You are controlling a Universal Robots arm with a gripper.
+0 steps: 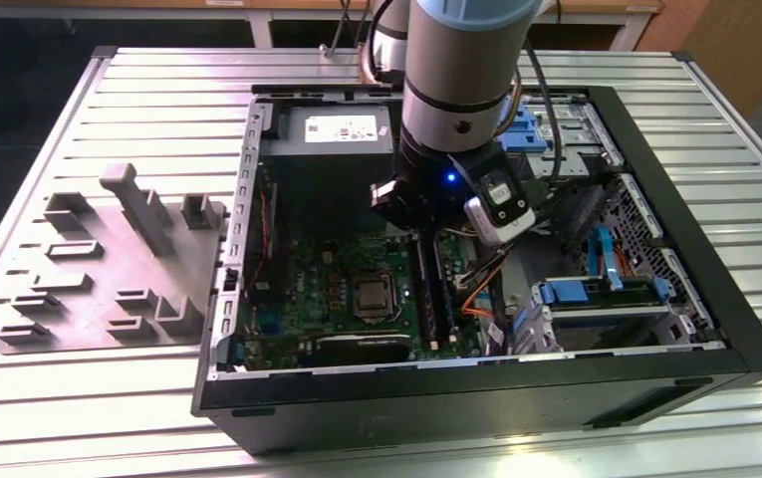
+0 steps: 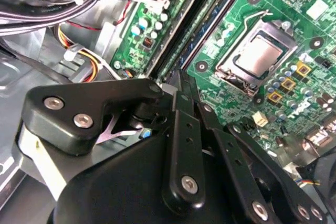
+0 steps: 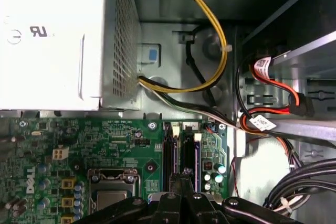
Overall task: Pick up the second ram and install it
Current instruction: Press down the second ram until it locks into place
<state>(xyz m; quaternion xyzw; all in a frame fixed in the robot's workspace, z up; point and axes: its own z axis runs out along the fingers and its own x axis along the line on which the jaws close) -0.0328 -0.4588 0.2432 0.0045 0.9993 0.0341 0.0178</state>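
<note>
Exterior view: the second ram (image 1: 430,289) stands edge-on in the motherboard's (image 1: 341,294) slots, beside the processor socket (image 1: 376,296), with the gripper (image 1: 423,239) directly over it. In both wrist views the jaws sit pressed together above that strip. Cables (image 3: 210,51) and drive cage (image 1: 600,299) crowd one side; the power supply (image 1: 334,139) bounds another.

Looks like a robotics lab; slatted metal workbench (image 1: 75,388), open PC case (image 1: 699,329), grey fixture tray (image 1: 102,289) beside it.
</note>
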